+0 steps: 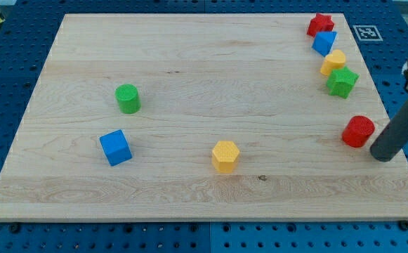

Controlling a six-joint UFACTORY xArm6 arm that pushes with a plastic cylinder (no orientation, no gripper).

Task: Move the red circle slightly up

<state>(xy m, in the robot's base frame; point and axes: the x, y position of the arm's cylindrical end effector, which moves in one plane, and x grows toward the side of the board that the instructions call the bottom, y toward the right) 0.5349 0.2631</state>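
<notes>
The red circle [358, 131] sits near the board's right edge, about mid-height in the view. My tip [383, 156] rests on the board just to the right of and slightly below the red circle, close to it with a small gap. The dark rod slants up to the view's right edge.
Along the upper right edge lie a red star [320, 24], a blue block [324, 43], a yellow block [333, 62] and a green star [342, 82]. A green cylinder [128, 98], a blue cube [115, 147] and a yellow hexagon [225, 155] lie to the left and centre. The wooden board [204, 84] lies on a blue pegboard.
</notes>
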